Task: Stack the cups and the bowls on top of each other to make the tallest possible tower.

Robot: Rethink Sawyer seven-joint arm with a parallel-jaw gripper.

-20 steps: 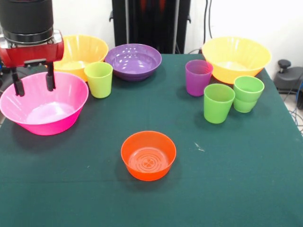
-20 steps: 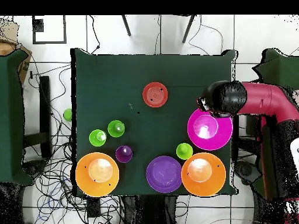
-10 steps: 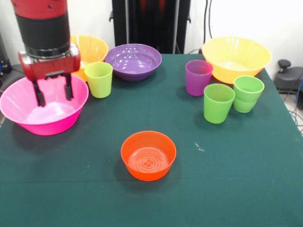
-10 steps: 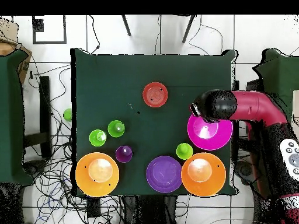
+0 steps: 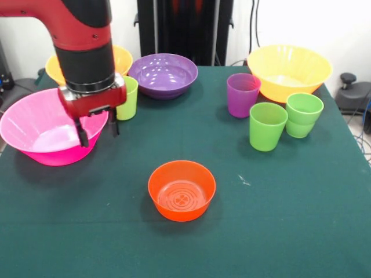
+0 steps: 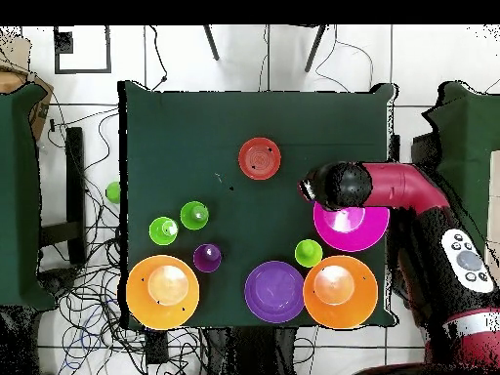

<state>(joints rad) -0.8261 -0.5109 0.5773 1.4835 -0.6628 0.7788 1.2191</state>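
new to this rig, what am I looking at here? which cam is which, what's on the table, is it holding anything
It is one red and black robot arm with a two-fingered gripper, working at a table under a dark green cloth. One picture is taken from across the table, facing the robot; the other looks straight down and is turned half round, so the sides swap between them.

On the table stand loose plastic dishes, nothing stacked yet except two green cups nested together. There is a small orange bowl near the middle, a big pink bowl, a purple bowl, two big orange-yellow bowls, a purple cup, another green cup, and a yellow-green cup partly behind the arm.

The gripper hangs open over the pink bowl's rim, on the side towards the orange bowl, and holds nothing.
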